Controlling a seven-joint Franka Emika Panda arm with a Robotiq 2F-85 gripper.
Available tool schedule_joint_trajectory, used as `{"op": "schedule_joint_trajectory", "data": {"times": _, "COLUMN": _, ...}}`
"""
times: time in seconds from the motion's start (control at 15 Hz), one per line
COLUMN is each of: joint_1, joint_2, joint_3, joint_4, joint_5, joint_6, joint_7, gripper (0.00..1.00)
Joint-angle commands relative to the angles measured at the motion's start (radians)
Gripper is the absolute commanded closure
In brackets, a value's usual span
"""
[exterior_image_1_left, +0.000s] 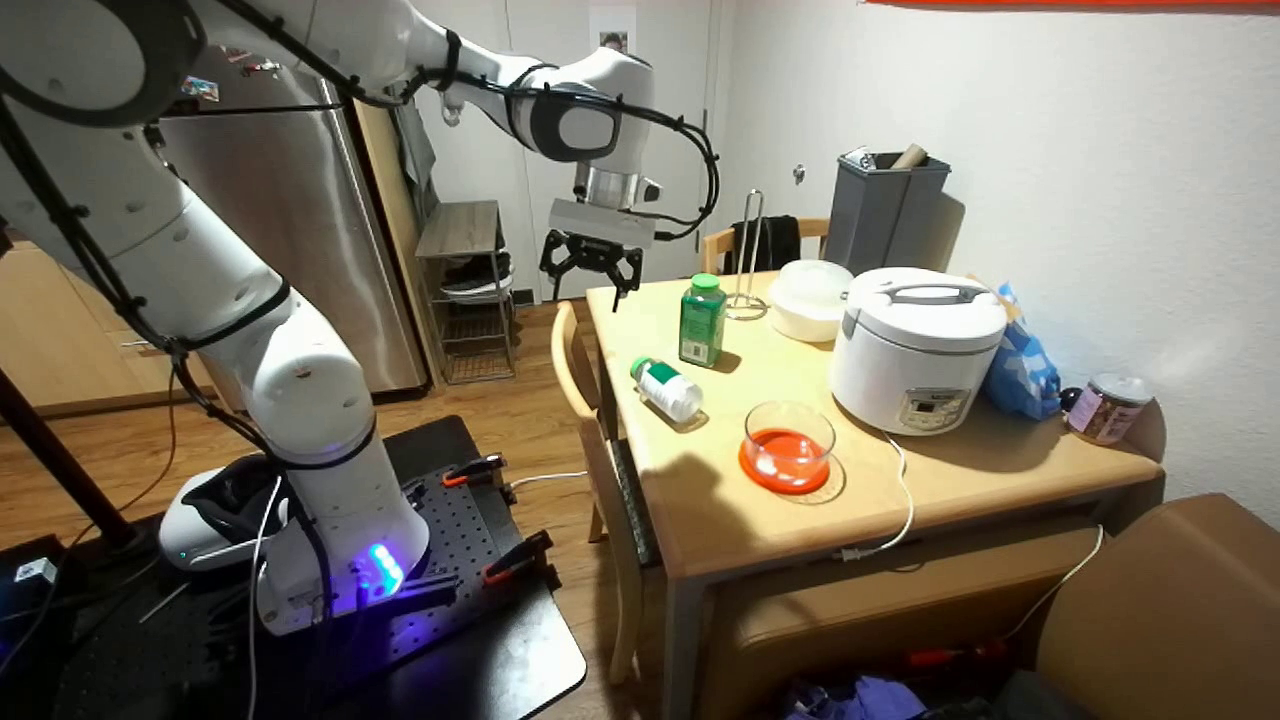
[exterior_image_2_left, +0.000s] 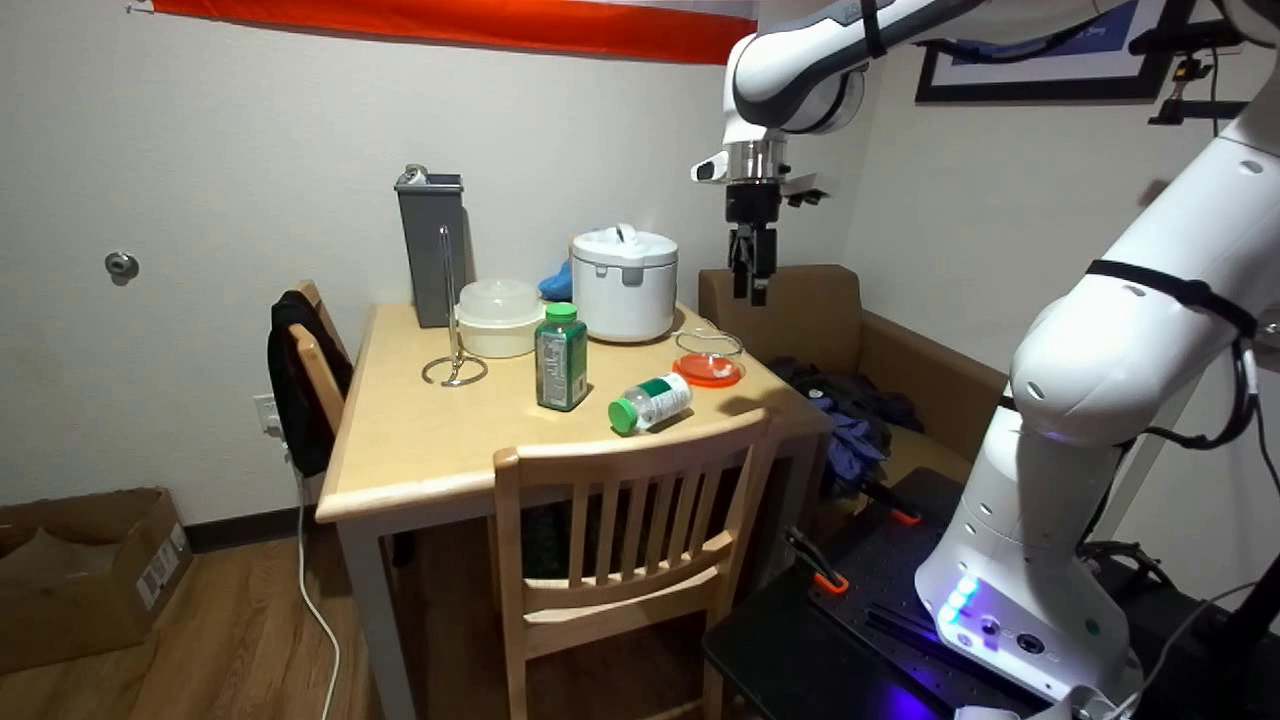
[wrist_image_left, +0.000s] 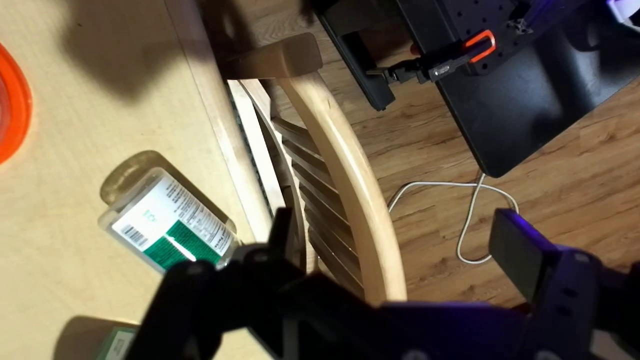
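My gripper (exterior_image_1_left: 587, 294) hangs in the air near the table's edge, open, fingers wide apart and nothing between them. In the wrist view the gap between the fingertips (wrist_image_left: 522, 255) looks down on a wooden chair back (wrist_image_left: 357, 170) and the floor. A clear bottle (wrist_image_left: 172, 220) with a white and green label lies on its side on the table; its green cap shows in both exterior views. Behind it a green bottle (exterior_image_2_left: 562, 360) stands upright. A glass bowl (exterior_image_1_left: 788, 445) sits over a red disc (wrist_image_left: 17, 105), cut off in the wrist view.
A white rice cooker (exterior_image_1_left: 918, 350), a pale lidded container (exterior_image_2_left: 500, 318) and a metal upright holder (exterior_image_2_left: 455, 320) stand farther back on the table (exterior_image_1_left: 690, 530). A tall grey bin (exterior_image_1_left: 885, 210) is by the wall. A white cord (exterior_image_1_left: 905, 490) runs over the table's edge.
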Motion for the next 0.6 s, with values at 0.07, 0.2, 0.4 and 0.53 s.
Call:
{"op": "schedule_joint_trajectory", "data": {"times": 0.07, "joint_1": 0.006, "joint_2": -0.005, "joint_3": 0.004, "joint_4": -0.027, "joint_5": 0.051, "joint_6": 0.093, "joint_7": -0.121, "gripper": 0.00}}
{"op": "schedule_joint_trajectory", "data": {"times": 0.2, "joint_1": 0.016, "joint_2": 0.004, "joint_3": -0.001, "joint_4": -0.037, "joint_5": 0.095, "joint_6": 0.140, "joint_7": -0.218, "gripper": 0.00}}
{"op": "schedule_joint_trajectory", "data": {"times": 0.4, "joint_1": 0.026, "joint_2": 0.031, "joint_3": -0.005, "joint_4": -0.041, "joint_5": 0.161, "joint_6": 0.188, "joint_7": -0.360, "gripper": 0.00}}
{"op": "schedule_joint_trajectory", "data": {"times": 0.53, "joint_1": 0.022, "joint_2": 0.063, "joint_3": -0.001, "joint_4": -0.034, "joint_5": 0.199, "joint_6": 0.210, "joint_7": -0.429, "gripper": 0.00}}
